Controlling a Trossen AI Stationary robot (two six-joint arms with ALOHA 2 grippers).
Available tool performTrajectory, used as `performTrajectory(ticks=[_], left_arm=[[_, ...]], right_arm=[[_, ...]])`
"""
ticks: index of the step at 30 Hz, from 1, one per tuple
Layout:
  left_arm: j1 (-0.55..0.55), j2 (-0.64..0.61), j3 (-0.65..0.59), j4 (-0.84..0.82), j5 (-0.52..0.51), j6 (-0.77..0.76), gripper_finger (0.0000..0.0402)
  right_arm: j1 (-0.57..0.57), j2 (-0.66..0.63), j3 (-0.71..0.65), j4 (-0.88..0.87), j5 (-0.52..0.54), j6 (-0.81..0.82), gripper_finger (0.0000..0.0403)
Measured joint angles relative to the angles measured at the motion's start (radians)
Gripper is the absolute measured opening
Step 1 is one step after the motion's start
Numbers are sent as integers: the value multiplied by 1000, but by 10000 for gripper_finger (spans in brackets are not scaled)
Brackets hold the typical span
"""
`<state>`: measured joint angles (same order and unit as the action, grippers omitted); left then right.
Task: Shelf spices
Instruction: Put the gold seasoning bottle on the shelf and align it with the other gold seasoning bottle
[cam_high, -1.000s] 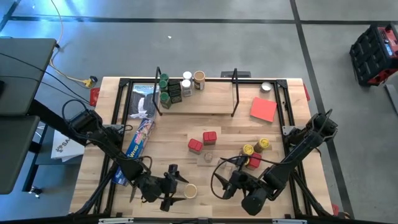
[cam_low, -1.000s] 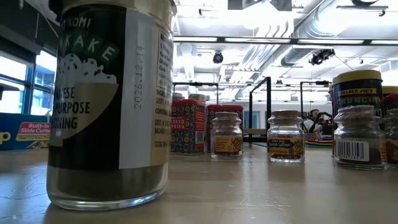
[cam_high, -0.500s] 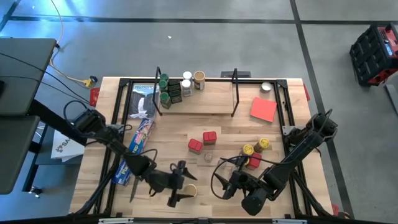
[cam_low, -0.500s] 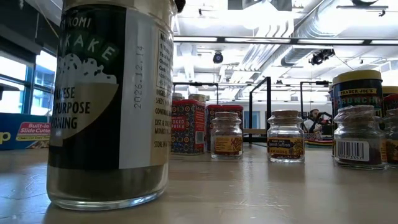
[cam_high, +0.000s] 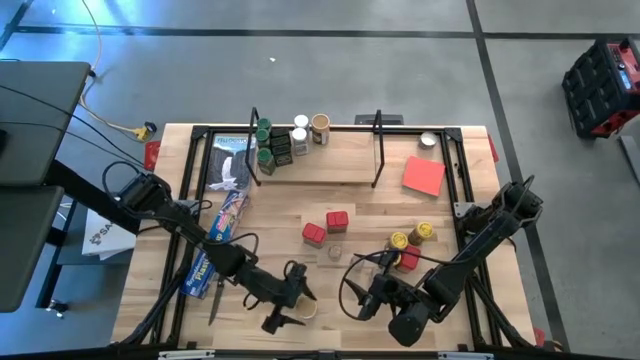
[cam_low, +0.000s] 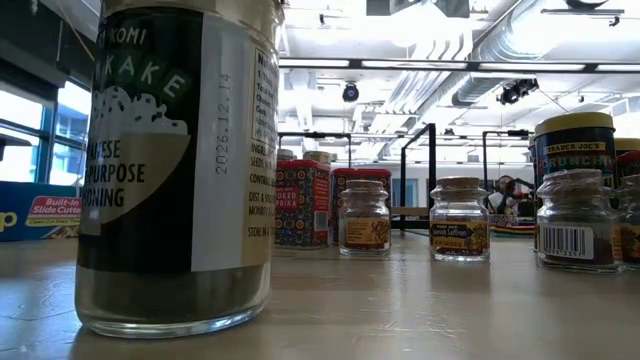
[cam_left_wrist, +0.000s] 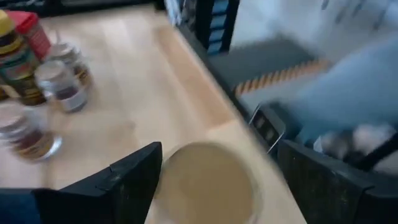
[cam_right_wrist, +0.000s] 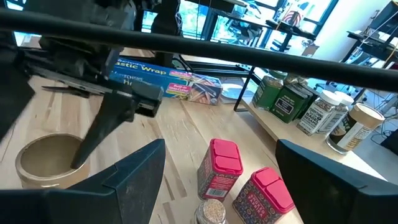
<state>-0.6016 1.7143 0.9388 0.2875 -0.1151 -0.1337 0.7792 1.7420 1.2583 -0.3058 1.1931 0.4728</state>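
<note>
High view shows the left pincer (cam_high: 290, 305) at the near edge of the desk (cam_high: 290, 225), its fingers spread wide on either side of a tan-lidded jar (cam_high: 304, 307) that stands upright there; whether the fingers touch the jar cannot be told. In the left wrist view the same jar's round tan lid (cam_left_wrist: 205, 183) sits between the two dark fingers (cam_left_wrist: 134, 177), with gaps showing at both sides. Just to the right, also near the front edge, the right pincer (cam_high: 368, 298) waits spread wide and holds nothing. Past it stand a red tin (cam_high: 408, 260) and two yellow-lidded jars (cam_high: 411, 236), and toward the middle of the desk two red square tins (cam_high: 326, 227) with a tiny clear jar (cam_high: 335, 252) close by. A long blue wrap box (cam_high: 218, 235) lies along the left side. A flat red card (cam_high: 424, 176) lies farther back on the right. At the far side stands the shelf (cam_high: 315, 160), a wire frame with a wooden board, and a cluster of green-lidded, white-lidded and tan-lidded jars (cam_high: 290, 138) stands on its left end.
</note>
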Motion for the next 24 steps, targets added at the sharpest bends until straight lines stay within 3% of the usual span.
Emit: performTrajectory(ticks=[8,14,18,21,24], left_arm=[[-48,-13,237,-540,-234,169,317],[-53,-14,270,-632,-208,97,317],[-77,-15,271,-798,-205,84,317],[-95,-18,270,-886,-187,-12,317],[-112,-2,229,-809,-190,-94,317]], right_arm=[[0,0,0,0,0,0,300],[0,0,0,-1,-2,0,300],[0,0,0,-2,-21,1,300],[0,0,0,-2,-23,0,300],[0,0,0,-4,-23,3,300]])
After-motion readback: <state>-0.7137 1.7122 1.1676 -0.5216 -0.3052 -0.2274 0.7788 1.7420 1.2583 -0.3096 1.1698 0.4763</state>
